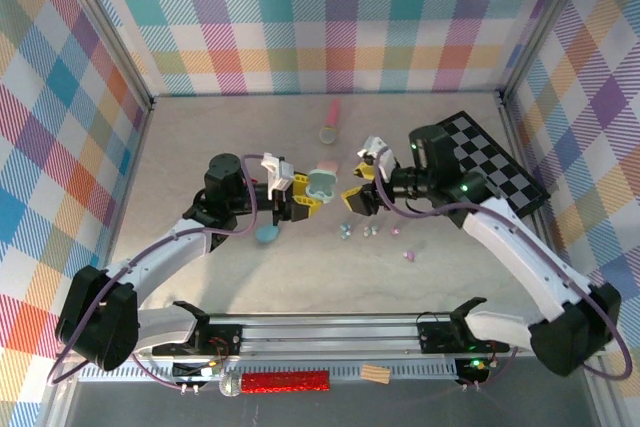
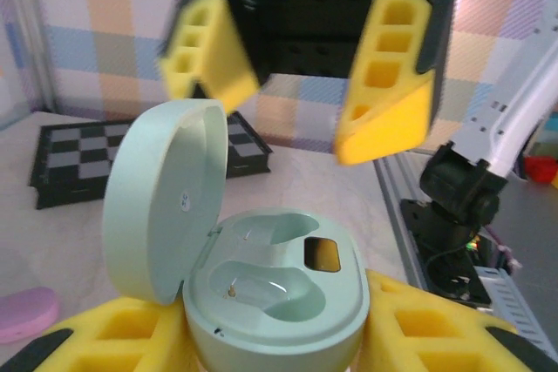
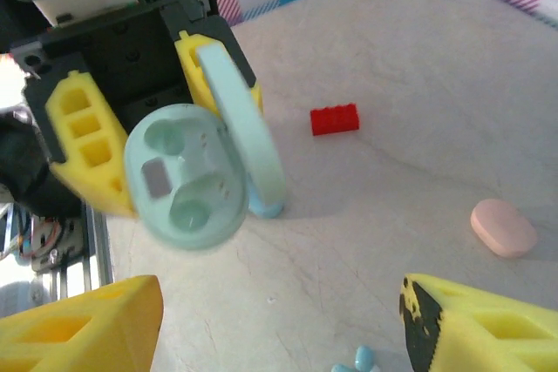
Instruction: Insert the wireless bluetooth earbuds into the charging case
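While the earbuds (image 1: 368, 231) lie scattered on the table (image 1: 200, 127), nearer the arm bases than either pair of jaws and just short of the right gripper (image 1: 358, 185), that gripper hangs with its jaws spread wide, holding nothing. Facing it, the left gripper (image 1: 310, 193) clamps the mint charging case (image 2: 288, 302), its lid raised.

No text, label, number or sign can be read; a tiny mark inside the lid (image 2: 164, 202) of the case (image 2: 279, 324) cannot be made out.
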